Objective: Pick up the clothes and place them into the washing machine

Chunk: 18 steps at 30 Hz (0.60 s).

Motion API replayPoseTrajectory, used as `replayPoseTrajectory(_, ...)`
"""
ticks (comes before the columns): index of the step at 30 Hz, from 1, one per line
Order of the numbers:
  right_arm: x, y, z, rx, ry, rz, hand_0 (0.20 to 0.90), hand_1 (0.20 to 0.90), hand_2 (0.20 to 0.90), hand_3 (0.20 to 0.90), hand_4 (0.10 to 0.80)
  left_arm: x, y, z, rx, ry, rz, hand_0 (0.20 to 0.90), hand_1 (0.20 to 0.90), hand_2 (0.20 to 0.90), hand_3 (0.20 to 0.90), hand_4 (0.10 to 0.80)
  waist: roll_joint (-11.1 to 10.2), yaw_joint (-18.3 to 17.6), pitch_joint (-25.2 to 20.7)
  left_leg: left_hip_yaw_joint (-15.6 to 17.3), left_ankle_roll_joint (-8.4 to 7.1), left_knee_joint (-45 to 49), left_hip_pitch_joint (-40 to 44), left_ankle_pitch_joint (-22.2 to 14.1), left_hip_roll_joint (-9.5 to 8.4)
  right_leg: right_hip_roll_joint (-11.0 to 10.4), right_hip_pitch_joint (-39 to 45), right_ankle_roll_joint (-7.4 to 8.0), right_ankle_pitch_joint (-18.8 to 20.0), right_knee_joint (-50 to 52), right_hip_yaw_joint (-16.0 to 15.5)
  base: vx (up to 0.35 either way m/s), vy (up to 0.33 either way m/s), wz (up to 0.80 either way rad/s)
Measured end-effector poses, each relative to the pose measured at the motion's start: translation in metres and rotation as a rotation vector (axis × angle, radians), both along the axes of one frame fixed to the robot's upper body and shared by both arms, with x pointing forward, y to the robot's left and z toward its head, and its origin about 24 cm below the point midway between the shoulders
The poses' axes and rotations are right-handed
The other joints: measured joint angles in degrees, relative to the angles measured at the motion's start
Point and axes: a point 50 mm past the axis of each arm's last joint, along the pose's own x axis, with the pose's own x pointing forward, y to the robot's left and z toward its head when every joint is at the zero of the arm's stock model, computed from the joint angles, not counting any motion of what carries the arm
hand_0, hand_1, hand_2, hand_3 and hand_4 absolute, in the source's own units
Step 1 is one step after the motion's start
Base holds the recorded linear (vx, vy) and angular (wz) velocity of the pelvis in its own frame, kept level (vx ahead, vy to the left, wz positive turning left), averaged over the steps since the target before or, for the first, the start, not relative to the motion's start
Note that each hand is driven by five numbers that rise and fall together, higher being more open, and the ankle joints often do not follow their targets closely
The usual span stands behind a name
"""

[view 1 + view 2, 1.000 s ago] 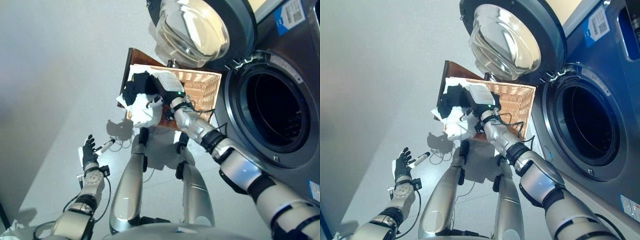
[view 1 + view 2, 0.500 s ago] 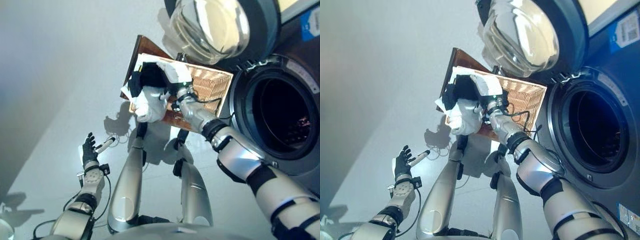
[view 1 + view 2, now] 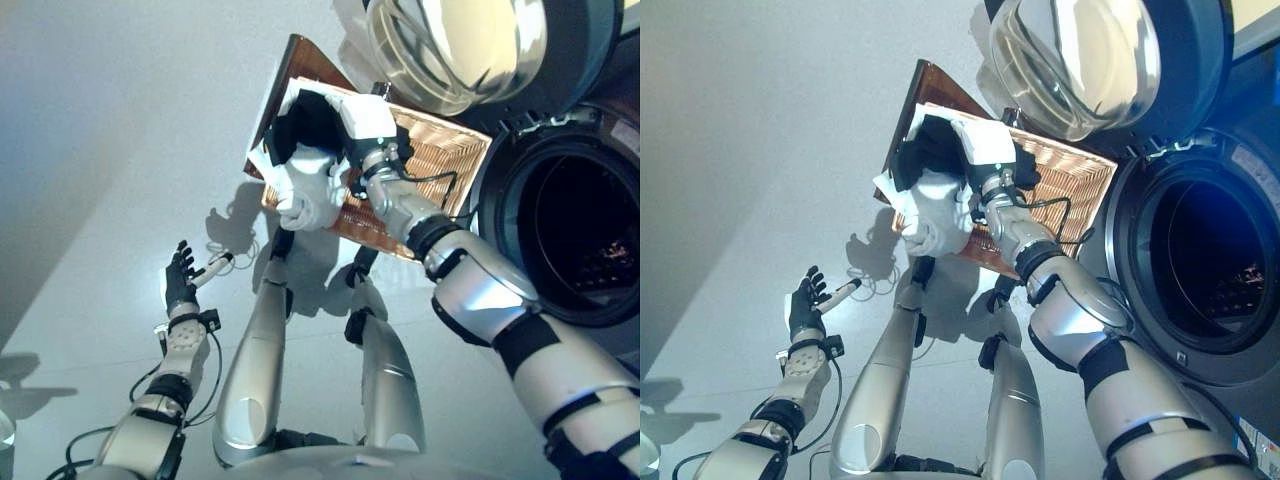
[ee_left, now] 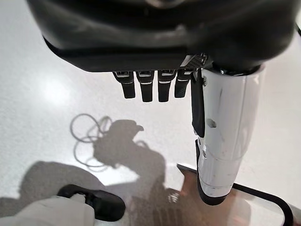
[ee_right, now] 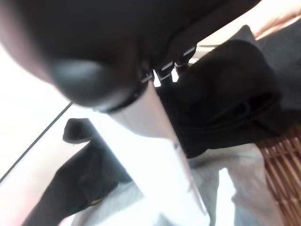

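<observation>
In the left eye view, your right hand [image 3: 352, 150] is over the wicker basket [image 3: 440, 170] at about 12 o'clock, reaching in among the clothes; its fingers are buried in the cloth, so you cannot tell from here whether they are clenched. A white garment [image 3: 312, 190] hangs down from under the hand, over the basket's near rim, with a black garment [image 3: 300, 122] bunched just above it. The washer drum [image 3: 585, 235] sits at 3 o'clock, its mouth dark, and the glass door [image 3: 455, 45] stands swung wide at 1 o'clock (above the basket). Your left hand [image 3: 181, 285] is at 8 o'clock, well apart from everything, fingers straight and relaxed, holding nothing, over the floor [image 3: 90, 200].

The right eye view shows the same layout: clothes in the basket at 12 o'clock, drum at 3 o'clock.

In the left wrist view, the left hand's fingers [image 4: 146, 89] hang straight, released, with only floor past them.

In the right wrist view, black cloth [image 5: 225, 99] lies close under the hand with white cloth [image 5: 235, 183] beside it and wicker at the edge; the fingers are hidden, so their state stays unclear.
</observation>
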Motion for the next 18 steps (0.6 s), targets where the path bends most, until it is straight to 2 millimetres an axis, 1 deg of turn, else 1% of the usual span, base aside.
replayPoseTrajectory(1, 0.001, 0.000, 0.003, 0.007, -0.006, -0.002, 0.697, 0.697, 0.697, 0.697, 0.655, 0.001, -0.001, 0.001, -0.001, -0.004, -0.006, 0.900, 0.900, 0.900, 0.900, 0.800, 0.00, 0.00, 0.00, -0.10, 0.02, -0.03, -0.49, 0.25, 0.00, 0.04, -0.47, 0.01, 0.00, -0.04, -0.06, 0.000, 0.000, 0.00)
replayPoseTrajectory(2, 0.001, 0.000, 0.004, 0.011, -0.010, -0.002, 0.532, 0.532, 0.532, 0.532, 0.537, 0.001, -0.001, 0.001, -0.002, -0.004, -0.010, 0.900, 0.900, 0.900, 0.900, 0.800, 0.00, 0.00, 0.00, -0.14, -0.01, -0.01, -0.74, 0.36, -0.01, 0.04, -0.76, 0.01, 0.00, 0.05, -0.08, -0.025, -0.006, 0.03)
replayPoseTrajectory(3, 0.001, 0.000, 0.007, 0.017, -0.019, -0.004, 0.494, 0.494, 0.494, 0.494, 0.510, 0.001, -0.001, 0.001, -0.003, -0.004, -0.013, 0.900, 0.900, 0.900, 0.900, 0.800, 0.00, 0.00, 0.00, -0.24, -0.10, -0.01, -1.18, 0.50, -0.01, 0.05, -1.14, 0.01, 0.01, 0.18, -0.18, -0.023, 0.000, 0.04)
replayPoseTrajectory(4, 0.001, 0.000, 0.009, 0.022, -0.027, -0.004, 0.439, 0.439, 0.439, 0.439, 0.471, 0.000, -0.001, 0.000, -0.003, -0.002, -0.013, 0.900, 0.900, 0.900, 0.900, 0.800, 0.00, -0.02, 0.00, -0.36, -0.16, 0.06, -1.39, 0.55, -0.01, 0.04, -1.24, 0.01, 0.01, 0.17, -0.39, -0.024, 0.009, 0.07)
replayPoseTrajectory(5, 0.002, 0.000, 0.012, 0.026, -0.042, -0.006, 0.200, 0.200, 0.200, 0.200, 0.300, 0.000, -0.001, 0.000, -0.004, 0.000, -0.012, 0.900, 0.900, 0.900, 0.900, 0.800, 0.00, -0.03, 0.00, -0.57, -0.26, 0.09, -1.58, 0.61, 0.02, 0.04, -1.30, 0.01, 0.00, 0.15, -0.64, -0.022, 0.015, 0.07)
replayPoseTrajectory(6, 0.002, -0.001, 0.014, 0.029, -0.047, -0.008, 0.200, 0.200, 0.200, 0.200, 0.300, 0.000, -0.001, 0.000, -0.006, 0.000, -0.012, 0.900, 0.900, 0.900, 0.900, 0.800, 0.00, -0.01, 0.00, -0.62, -0.30, 0.09, -1.66, 0.64, 0.02, 0.02, -1.32, 0.01, 0.00, 0.14, -0.78, -0.022, 0.018, 0.10)
replayPoseTrajectory(8, 0.004, -0.003, 0.024, 0.048, -0.066, -0.016, 0.200, 0.200, 0.200, 0.200, 0.300, 0.000, -0.001, 0.000, -0.015, -0.002, -0.007, 0.900, 0.900, 0.900, 0.900, 0.800, 0.00, 0.09, 0.00, -0.62, -0.18, 0.10, -1.99, 0.76, -0.06, -0.13, -1.66, 0.01, 0.01, 0.30, -0.94, -0.018, 0.012, 0.09)
replayPoseTrajectory(9, 0.004, -0.004, 0.026, 0.051, -0.067, -0.019, 0.200, 0.200, 0.200, 0.200, 0.300, 0.000, -0.001, 0.000, -0.017, -0.003, -0.006, 0.900, 0.900, 0.900, 0.900, 0.800, 0.00, 0.15, 0.00, -0.58, -0.08, 0.07, -2.03, 0.85, -0.12, -0.22, -1.84, 0.01, 0.02, 0.49, -0.93, -0.013, 0.003, 0.09)
replayPoseTrajectory(10, 0.004, -0.005, 0.026, 0.057, -0.066, -0.022, 0.200, 0.200, 0.200, 0.200, 0.300, 0.000, 0.000, 0.000, -0.017, -0.003, -0.005, 0.900, 0.900, 0.900, 0.900, 0.800, 0.01, 0.29, 0.01, -0.57, -0.03, -0.02, -2.06, 0.87, -0.23, -0.31, -2.05, 0.19, 0.16, 0.94, -0.93, -0.013, 0.009, 0.07)
replayPoseTrajectory(12, 0.004, -0.005, 0.026, 0.057, -0.065, -0.023, 0.200, 0.200, 0.200, 0.200, 0.300, 0.000, 0.000, 0.000, -0.019, -0.004, -0.003, 0.900, 0.900, 0.900, 0.900, 0.800, 0.02, 0.49, 0.01, -0.60, 0.05, -0.12, -2.05, 0.85, -0.20, -0.26, -2.05, -0.24, 0.28, 1.00, -0.96, -0.004, 0.004, 0.03)
replayPoseTrajectory(14, 0.004, -0.005, 0.026, 0.056, -0.062, -0.021, 0.200, 0.200, 0.200, 0.200, 0.300, 0.000, 0.000, 0.000, -0.019, -0.006, -0.004, 0.900, 0.900, 0.900, 0.900, 0.800, 0.03, 0.56, 0.01, -0.57, 0.37, -0.10, -2.03, 0.92, -0.14, -0.23, -2.05, -0.37, 0.24, 1.10, -1.02, 0.000, 0.000, 0.00)
replayPoseTrajectory(18, 0.004, -0.006, 0.023, 0.052, -0.041, -0.022, 0.200, 0.200, 0.200, 0.200, 0.300, 0.001, -0.001, 0.002, -0.020, -0.013, -0.010, 0.900, 0.900, 0.900, 0.900, 0.800, 0.07, 1.14, 0.05, -0.12, 0.47, -0.10, -1.71, 0.85, -0.06, -0.29, -2.03, -0.47, 0.16, 1.40, -0.98, 0.006, 0.012, -0.02)
